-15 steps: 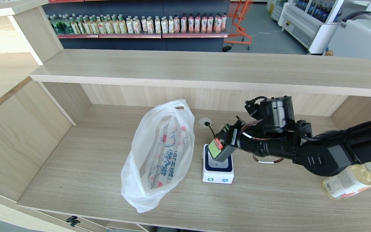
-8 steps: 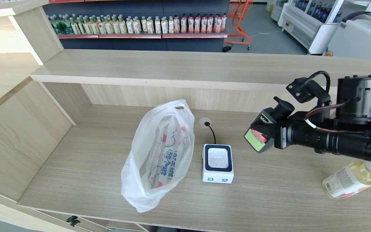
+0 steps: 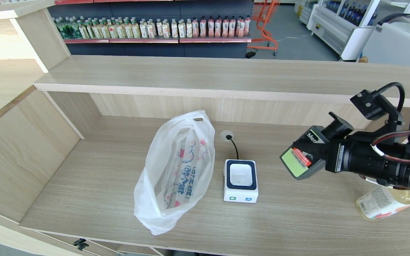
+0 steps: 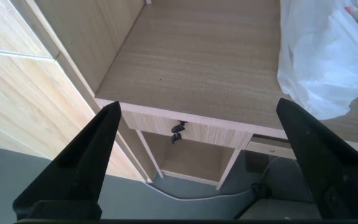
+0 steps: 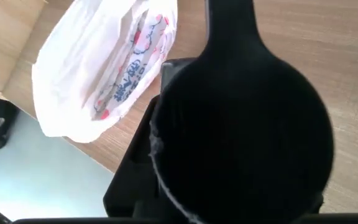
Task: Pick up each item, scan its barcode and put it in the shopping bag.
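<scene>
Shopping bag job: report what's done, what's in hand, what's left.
Done: nothing is in the shopping bag yet. In hand: right gripper holds a small box right of the scanner. Left: bag the box; the bottle lies untouched.

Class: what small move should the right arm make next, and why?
Probably carry the dark grey green-labelled container, shut in the right gripper, leftward over the white plastic shopping bag: it hung over the white square scanner a second ago, so likely scanned.

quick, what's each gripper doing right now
left gripper: open, empty
right gripper: closed, holding the small box
</scene>
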Robot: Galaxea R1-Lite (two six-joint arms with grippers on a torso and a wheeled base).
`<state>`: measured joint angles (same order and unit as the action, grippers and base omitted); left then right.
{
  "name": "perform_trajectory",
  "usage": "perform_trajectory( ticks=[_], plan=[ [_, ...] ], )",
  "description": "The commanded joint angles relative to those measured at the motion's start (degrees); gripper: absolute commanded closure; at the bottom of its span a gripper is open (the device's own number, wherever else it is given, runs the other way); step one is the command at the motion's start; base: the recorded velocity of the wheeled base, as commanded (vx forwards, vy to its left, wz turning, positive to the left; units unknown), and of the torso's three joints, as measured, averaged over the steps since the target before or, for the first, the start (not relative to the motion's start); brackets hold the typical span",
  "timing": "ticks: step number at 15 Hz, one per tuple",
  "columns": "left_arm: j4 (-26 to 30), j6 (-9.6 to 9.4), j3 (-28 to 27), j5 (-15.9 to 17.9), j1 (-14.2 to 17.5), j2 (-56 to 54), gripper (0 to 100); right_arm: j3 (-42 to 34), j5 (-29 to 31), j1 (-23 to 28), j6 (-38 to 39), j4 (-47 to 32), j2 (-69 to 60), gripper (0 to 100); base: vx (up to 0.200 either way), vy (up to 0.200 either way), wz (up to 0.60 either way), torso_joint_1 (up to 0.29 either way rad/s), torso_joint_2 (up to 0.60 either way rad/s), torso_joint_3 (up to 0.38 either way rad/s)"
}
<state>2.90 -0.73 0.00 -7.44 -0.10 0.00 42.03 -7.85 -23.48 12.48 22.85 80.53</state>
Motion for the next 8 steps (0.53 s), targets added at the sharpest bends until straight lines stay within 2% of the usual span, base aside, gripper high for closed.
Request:
perform_trajectory(
  ticks=[1, 2, 5, 8],
  plan=[
    [0.0, 0.03, 0.0, 0.0, 0.0, 0.0, 0, 2.2, -0.1, -1.9, 4.8, -0.1, 0.1, 100, 0.0, 0.2, 0.0, -0.012, 0.0, 0.012],
    [0.0, 0.03, 0.0, 0.0, 0.0, 0.0, 0, 3.7, -0.1, -3.2, 8.5, -0.4, 1.5, 100, 0.0, 0.2, 0.0, 0.007, 0.0, 0.002],
    [0.0, 0.03, 0.0, 0.0, 0.0, 0.1, 0, 5.1, -0.1, -5.4, 11.2, -2.0, 3.9, 100, 0.0, 0.2, 0.0, 0.007, 0.0, 0.004],
    [0.0, 0.03, 0.0, 0.0, 0.0, 0.1, 0, 4.8, 0.5, -6.6, 13.4, -2.2, 6.8, 100, 0.0, 0.0, 0.0, 0.0, 0.0, 0.0]
  ],
)
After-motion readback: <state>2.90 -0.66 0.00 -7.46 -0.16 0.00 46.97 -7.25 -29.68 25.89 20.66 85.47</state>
